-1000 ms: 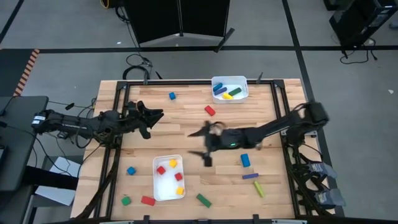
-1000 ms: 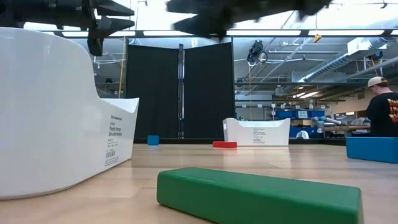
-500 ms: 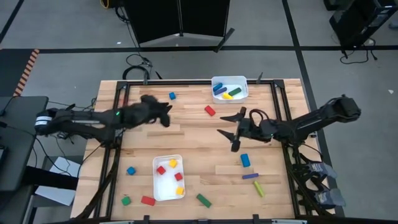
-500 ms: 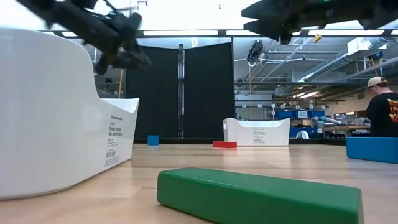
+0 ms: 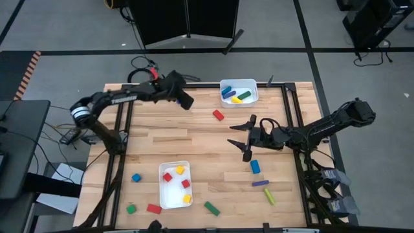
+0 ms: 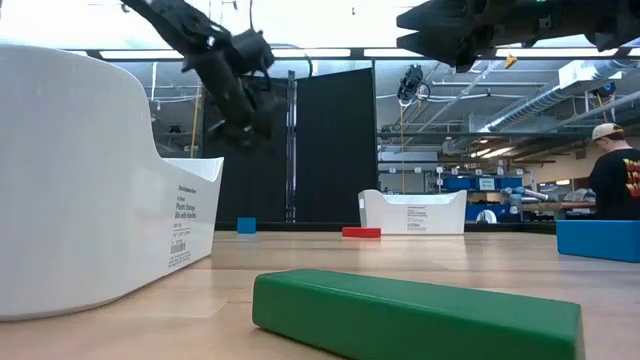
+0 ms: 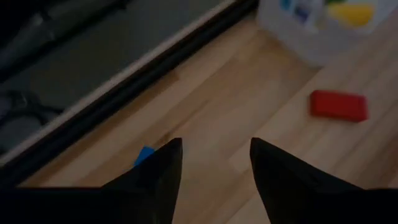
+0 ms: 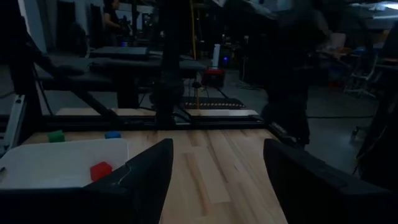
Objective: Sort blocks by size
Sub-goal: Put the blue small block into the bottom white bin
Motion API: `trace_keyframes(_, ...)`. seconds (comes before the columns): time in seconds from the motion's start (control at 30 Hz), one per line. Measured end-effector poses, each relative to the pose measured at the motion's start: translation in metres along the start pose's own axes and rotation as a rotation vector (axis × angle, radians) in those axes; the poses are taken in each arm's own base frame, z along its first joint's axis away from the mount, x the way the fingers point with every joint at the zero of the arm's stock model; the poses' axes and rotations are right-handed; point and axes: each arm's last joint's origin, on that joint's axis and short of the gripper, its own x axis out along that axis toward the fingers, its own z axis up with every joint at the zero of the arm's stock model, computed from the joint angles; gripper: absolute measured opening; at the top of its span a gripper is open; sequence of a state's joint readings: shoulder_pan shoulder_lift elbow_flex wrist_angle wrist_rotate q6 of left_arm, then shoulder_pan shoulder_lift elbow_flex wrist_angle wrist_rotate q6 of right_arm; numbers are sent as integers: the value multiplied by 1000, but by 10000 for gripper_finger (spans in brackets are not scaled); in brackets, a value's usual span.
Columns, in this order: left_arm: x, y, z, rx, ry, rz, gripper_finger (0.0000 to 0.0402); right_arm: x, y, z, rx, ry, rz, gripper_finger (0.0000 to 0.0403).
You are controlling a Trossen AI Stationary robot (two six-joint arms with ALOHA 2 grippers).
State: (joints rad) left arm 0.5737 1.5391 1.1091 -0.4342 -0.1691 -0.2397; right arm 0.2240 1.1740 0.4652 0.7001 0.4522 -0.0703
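My left gripper point(image 5: 186, 101) is open and empty. It hangs above a small blue cube point(image 7: 144, 154) near the table's far edge. The low view shows the gripper point(image 6: 245, 112) well above the cube point(image 6: 246, 225); in the high view the gripper hides the cube. A red bar point(image 5: 218, 114) lies to the right of it. My right gripper point(image 5: 244, 140) is open and empty, raised over the table's middle right, just beyond a blue bar point(image 5: 255, 167). A purple bar point(image 5: 261, 183), a yellow bar point(image 5: 269, 197) and a green bar point(image 5: 211, 208) lie flat near the front.
A white tray point(image 5: 163, 194) near the front holds red and yellow cubes. A second white tray point(image 5: 253, 97) at the far edge holds blue, yellow and green bars. A blue cube point(image 5: 136, 177), a green cube point(image 5: 131, 209) and a red bar point(image 5: 154, 208) lie front left.
My left gripper has swung from the table's left side toward the far edge and to the right, ending over the blue cube. My right gripper has drawn back from the table's middle toward the right edge, then held still, open throughout.
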Motion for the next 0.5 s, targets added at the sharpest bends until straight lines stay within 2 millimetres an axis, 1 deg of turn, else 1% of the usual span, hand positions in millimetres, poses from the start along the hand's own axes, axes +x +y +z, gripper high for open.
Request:
trace_keyframes(0.1, 19, 15, 2, 4, 113, 1, 206, 0, 0, 0, -8, 0, 0, 258)
trace_keyframes(0.17, 30, 21, 1, 25, 191, 13, 216, 0, 0, 0, -7, 0, -2, 256)
trace_keyframes(0.27, 45, 23, 3, 61, 260, 5, 235, 0, -1, 0, -7, 0, -4, 252)
trace_keyframes(0.5, 72, 26, 8, 217, 414, 19, 289, 0, -1, 0, -8, 0, -4, 246)
